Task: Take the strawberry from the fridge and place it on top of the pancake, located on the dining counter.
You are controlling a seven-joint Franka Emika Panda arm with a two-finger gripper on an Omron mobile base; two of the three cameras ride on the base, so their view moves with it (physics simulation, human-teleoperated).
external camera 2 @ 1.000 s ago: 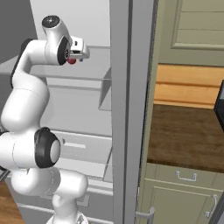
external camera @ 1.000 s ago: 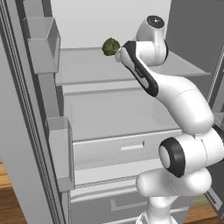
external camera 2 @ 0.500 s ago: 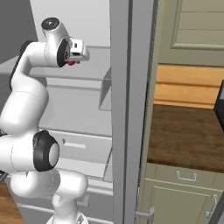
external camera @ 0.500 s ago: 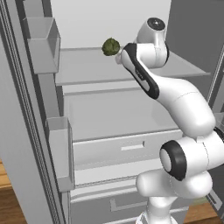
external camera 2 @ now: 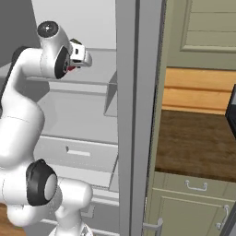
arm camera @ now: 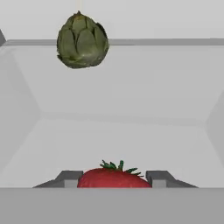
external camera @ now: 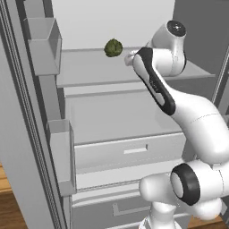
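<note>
The fridge (external camera: pixel 112 129) stands open, its pale shelves and a white drawer front facing the base, with door bins at 9 o'clock in the left base view; in the right base view its grey door edge (external camera 2: pixel 138 115) runs top to bottom through the middle. Past that edge, toward 3 o'clock, a brown counter (external camera 2: pixel 193 143) sits above pale green cabinets (external camera 2: pixel 189 203). The arm (external camera: pixel 188 116) rises from 5 o'clock in the left base view and reaches up onto the upper shelf (external camera: pixel 89 71), its wrist near 1 o'clock. A dark green lumpy ball (external camera: pixel 113 48) rests on that shelf toward the back, at 12 o'clock in the left base view and at 11 o'clock in the hand view (arm camera: pixel 82 40), well apart from the hand. The gripper (arm camera: pixel 113 179) is at 6 o'clock in the hand view, its two finger tips (arm camera: pixel 70 178) pressed against either side of the strawberry (arm camera: pixel 113 176), clamped on it. The strawberry sits between them, green leaves up, held off the shelf. A bit of red shows by the wrist at 10 o'clock in the right base view (external camera 2: pixel 71 68)
</note>
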